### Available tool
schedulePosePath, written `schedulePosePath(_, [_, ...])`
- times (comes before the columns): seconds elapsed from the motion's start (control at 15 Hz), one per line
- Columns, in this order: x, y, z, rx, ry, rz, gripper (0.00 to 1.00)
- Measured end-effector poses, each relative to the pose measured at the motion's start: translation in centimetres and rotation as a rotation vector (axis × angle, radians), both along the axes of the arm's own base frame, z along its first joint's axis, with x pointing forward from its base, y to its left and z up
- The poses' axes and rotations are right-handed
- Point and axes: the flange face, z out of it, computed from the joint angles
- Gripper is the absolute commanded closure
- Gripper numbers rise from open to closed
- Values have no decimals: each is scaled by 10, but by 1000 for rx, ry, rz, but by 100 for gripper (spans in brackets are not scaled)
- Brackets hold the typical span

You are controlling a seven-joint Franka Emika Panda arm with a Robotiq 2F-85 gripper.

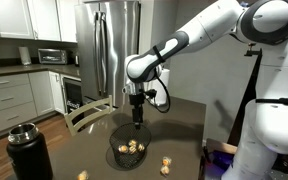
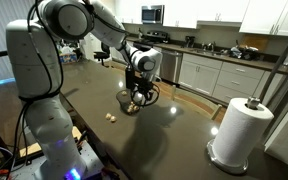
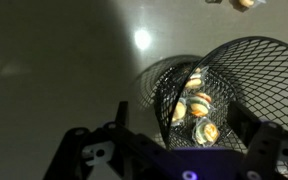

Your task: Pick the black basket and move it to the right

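Observation:
The black basket (image 1: 129, 152) is a round bowl of thin wire mesh on the dark table, with several small wrapped round pieces inside. It also shows in an exterior view (image 2: 133, 101) and in the wrist view (image 3: 246, 75). My gripper (image 1: 137, 120) points straight down at the basket's far rim, and it also shows in an exterior view (image 2: 139, 88). In the wrist view my gripper (image 3: 189, 140) has its fingers wide apart. One finger is outside the mesh wall and one is over the basket's inside. The fingers are open.
A black thermos (image 1: 29, 152) with a silver top stands at the table's near corner. Loose wrapped pieces (image 1: 166, 160) lie on the table beside the basket. A paper towel roll (image 2: 239, 130) stands on the table. A chair back (image 1: 89, 115) is at the table's edge.

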Motion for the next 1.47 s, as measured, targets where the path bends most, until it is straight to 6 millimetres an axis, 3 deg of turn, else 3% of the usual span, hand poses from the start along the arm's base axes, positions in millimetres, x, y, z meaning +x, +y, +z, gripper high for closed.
schedulePosePath(0.07, [0,0,-6,0,5,3,26])
schedulePosePath(0.73, [1,13,-53,-10,-29,21,91])
schedulePosePath(1.0, [-1,20,-54,-11,-49,32,98])
schedulePosePath(1.2, [-6,30,-49,-8,-56,48,94])
schedulePosePath(1.47, [-12,47,-27,-13,-88,50,94])
